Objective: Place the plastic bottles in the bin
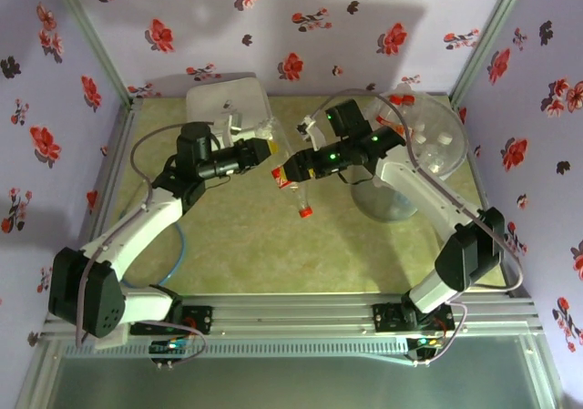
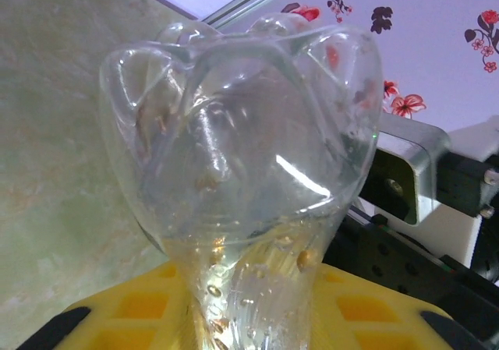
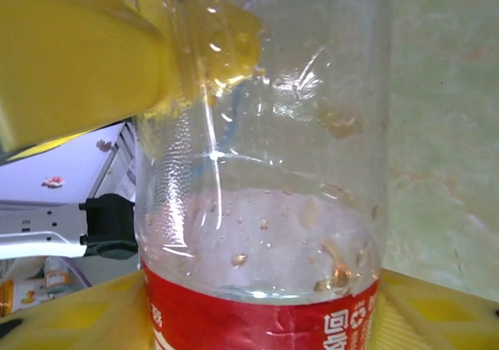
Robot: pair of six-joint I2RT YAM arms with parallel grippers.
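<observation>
A: Yellow fingers of the left tool sat right up against its camera. What did they have?

B: They were clamped tight on the clear plastic bottle, close to its lobed bottom end.

A: And the right tool?

B: Its jaws stood partway open around the same bottle, at the red label. Whether they pressed on it, I could not tell.

A: Where was the bottle, then?

B: Over the middle of the worktop, between the two tools, tilted with its red cap towards the near side.

A: And the bin?

B: Just right of the bottle, at the far right of the worktop, partly behind the right arm. A white box lay at the far left.
</observation>
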